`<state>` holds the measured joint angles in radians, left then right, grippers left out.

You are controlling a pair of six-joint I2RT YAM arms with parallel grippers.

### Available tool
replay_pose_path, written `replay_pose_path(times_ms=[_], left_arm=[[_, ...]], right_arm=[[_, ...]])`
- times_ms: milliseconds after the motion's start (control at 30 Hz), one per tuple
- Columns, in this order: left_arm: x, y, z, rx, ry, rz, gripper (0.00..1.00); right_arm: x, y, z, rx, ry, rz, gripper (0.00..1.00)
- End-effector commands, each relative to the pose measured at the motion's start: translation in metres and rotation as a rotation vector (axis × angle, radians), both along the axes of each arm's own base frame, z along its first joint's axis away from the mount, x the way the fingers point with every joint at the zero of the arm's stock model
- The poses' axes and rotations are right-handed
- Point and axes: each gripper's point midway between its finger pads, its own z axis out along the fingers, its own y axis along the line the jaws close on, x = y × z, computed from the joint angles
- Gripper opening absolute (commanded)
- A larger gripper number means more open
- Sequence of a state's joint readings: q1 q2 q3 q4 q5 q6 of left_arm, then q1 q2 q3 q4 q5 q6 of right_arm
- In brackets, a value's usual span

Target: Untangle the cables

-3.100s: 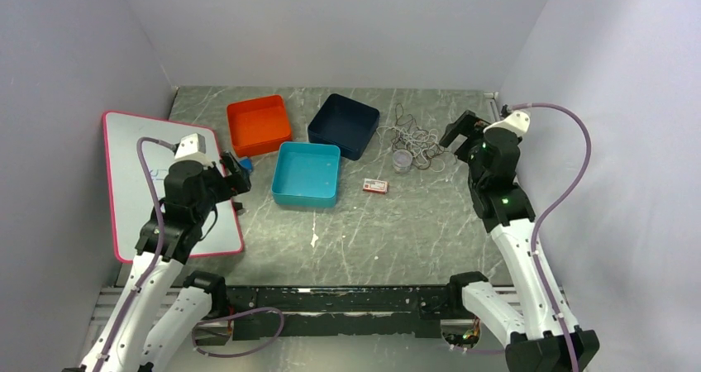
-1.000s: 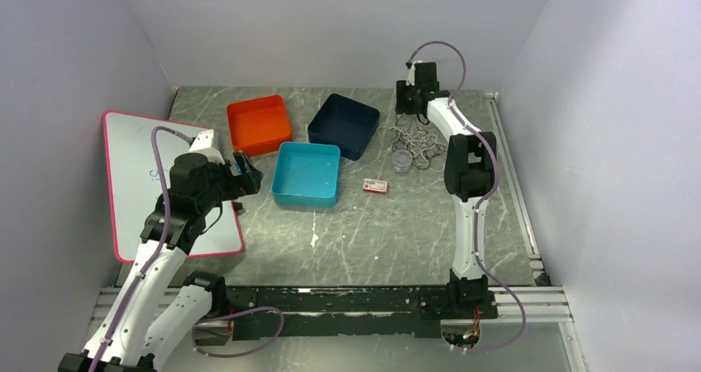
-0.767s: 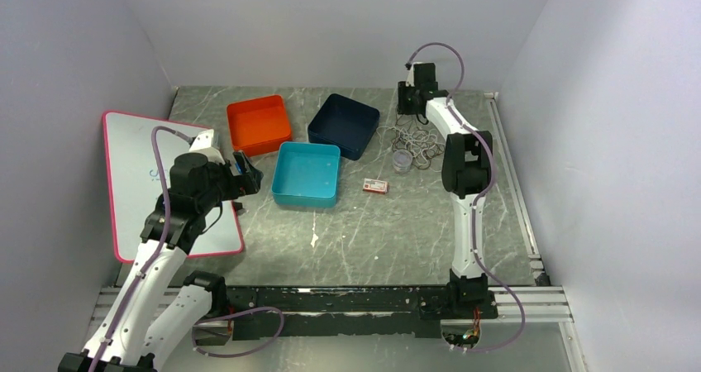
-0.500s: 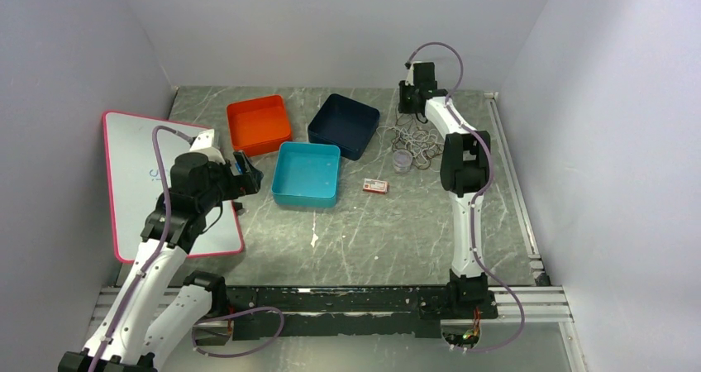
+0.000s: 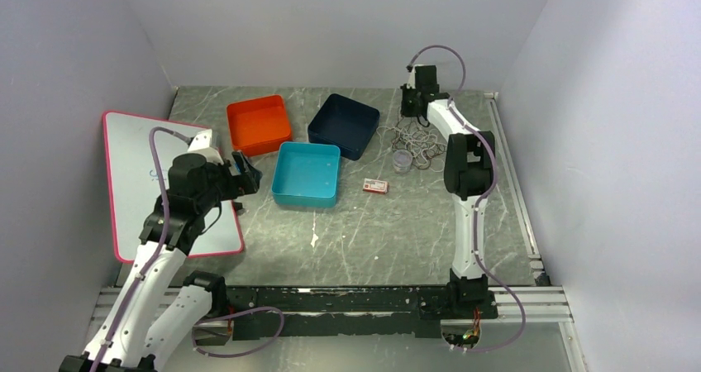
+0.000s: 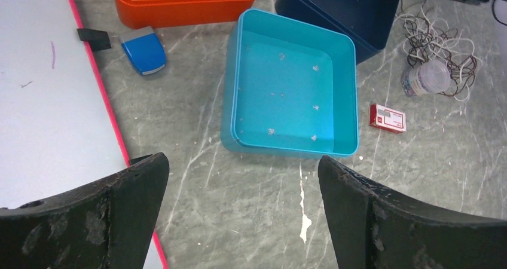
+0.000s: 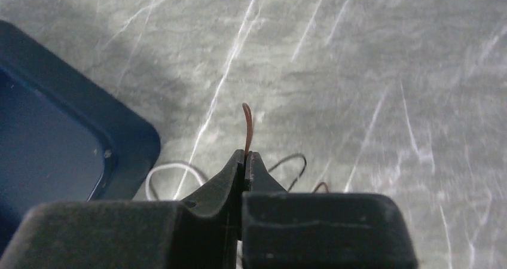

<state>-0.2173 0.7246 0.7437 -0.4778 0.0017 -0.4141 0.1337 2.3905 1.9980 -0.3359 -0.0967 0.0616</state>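
Three trays point(image 5: 306, 174); one tangle of cables point(image 5: 416, 143) right of the navy tray point(image 5: 343, 124); right gripper point(image 7: 245, 158) clenched on a brown cable end; left gripper point(image 6: 239, 167) spread, empty.

Board point(image 5: 128, 190) lies left. Front tray point(image 5: 306, 174) sits before the left tray point(image 5: 259, 124) and right tray point(image 5: 343, 124); cables point(image 5: 417, 140) lie right (seemingly around a jar point(image 5: 402, 160)).

The left arm point(image 5: 145, 277) and right arm point(image 5: 468, 223) use white link shells with black joint housings. A lilac hose point(image 5: 436, 48) follows each arm externally. The left gripper point(image 6: 242, 167) carries matte black fingers point(image 6: 113, 215) with grey scuffing.
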Motion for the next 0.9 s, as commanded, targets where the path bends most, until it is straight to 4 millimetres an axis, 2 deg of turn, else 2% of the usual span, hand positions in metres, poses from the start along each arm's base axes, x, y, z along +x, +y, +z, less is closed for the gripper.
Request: replay_pose_path(times_ms=[0,200,300,467,567,667,867], left_arm=[[0.004,0.009,0.024,-0.013,-0.087,0.026,0.98],[0.002,0.003,0.040,-0.054,-0.165,-0.016,0.98],[0.003,-0.004,0.049,-0.083,-0.206,-0.049,0.98],[0.014,-0.028,0.078,-0.107,-0.286,-0.186,0.98],[0.021,-0.047,0.089,-0.125,-0.302,-0.266,0.98],[0.026,-0.074,0.094,-0.131,-0.310,-0.329,0.98],[0.027,-0.143,0.101,-0.175,-0.353,-0.473,0.98]], right_arm=[[0.002,-0.006,0.093,0.018,-0.194,-0.017,0.00],[-0.031,-0.013,0.169,0.036,-0.321,-0.047,0.00],[-0.055,-0.012,0.194,0.057,-0.345,-0.041,0.00],[-0.104,-0.007,0.241,0.070,-0.410,-0.041,0.00],[-0.132,-0.004,0.264,0.097,-0.443,-0.033,0.00],[-0.160,0.000,0.284,0.127,-0.464,-0.016,0.00],[-0.208,-0.002,0.309,0.177,-0.479,-0.019,0.00]])
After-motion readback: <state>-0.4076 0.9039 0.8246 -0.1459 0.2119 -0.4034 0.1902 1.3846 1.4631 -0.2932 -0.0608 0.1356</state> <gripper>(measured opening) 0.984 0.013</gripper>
